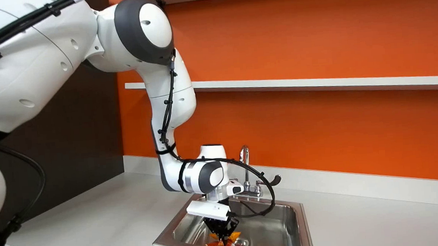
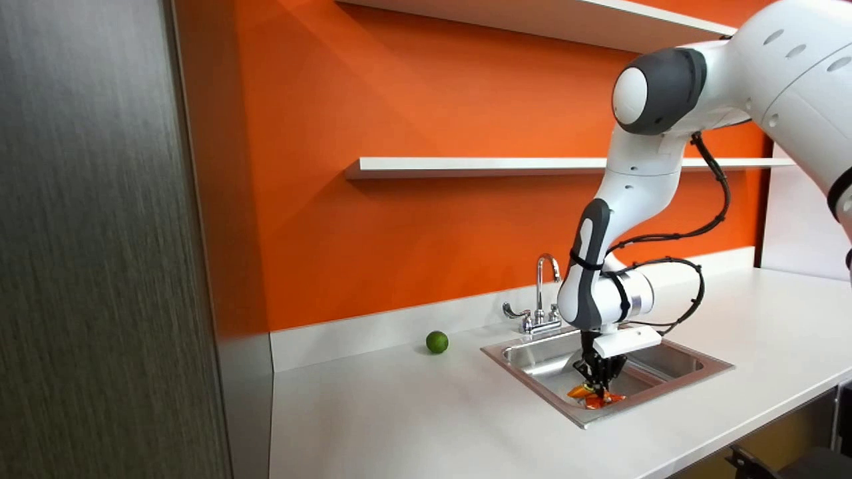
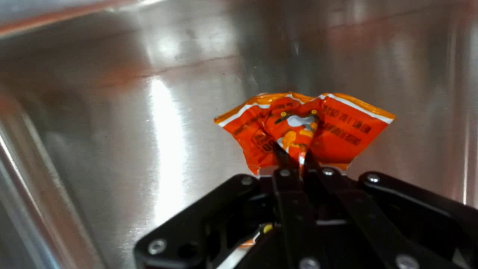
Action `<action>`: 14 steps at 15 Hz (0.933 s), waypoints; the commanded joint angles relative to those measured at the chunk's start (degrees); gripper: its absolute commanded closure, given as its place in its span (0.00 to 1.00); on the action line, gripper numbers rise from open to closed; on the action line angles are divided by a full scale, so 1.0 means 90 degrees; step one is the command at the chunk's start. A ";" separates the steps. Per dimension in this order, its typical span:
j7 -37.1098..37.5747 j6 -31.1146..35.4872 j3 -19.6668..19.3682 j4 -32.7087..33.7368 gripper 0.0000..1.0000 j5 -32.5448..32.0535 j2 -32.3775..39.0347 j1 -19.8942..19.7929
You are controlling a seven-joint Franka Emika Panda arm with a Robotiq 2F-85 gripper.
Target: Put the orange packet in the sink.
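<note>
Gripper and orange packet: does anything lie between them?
Nothing that shows: in the wrist view, the gripper pinches the orange packet directly, bunching its middle.

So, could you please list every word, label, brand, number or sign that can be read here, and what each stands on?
"00", possibly: outlined badge on the left side of the orange packet in the wrist view; blurred, so unsure.
Orange packet, right side: lines of dark print, too blurred to read.
Small print above the badge: also unreadable.
No lettering is legible elsewhere.
</note>
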 commanded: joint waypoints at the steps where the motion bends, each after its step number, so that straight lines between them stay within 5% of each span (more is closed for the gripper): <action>1: 0.0017 0.0068 0.0081 0.0137 0.67 0.0070 0.0144 -0.0155; 2: 0.0037 0.0082 0.0066 0.0107 0.66 0.0072 0.0112 -0.0144; 11: 0.0222 0.0121 -0.0019 -0.0655 0.01 0.0075 -0.1155 0.0020; 14: 0.0403 -0.0020 -0.0261 -0.1126 0.00 -0.0066 -0.1775 0.0278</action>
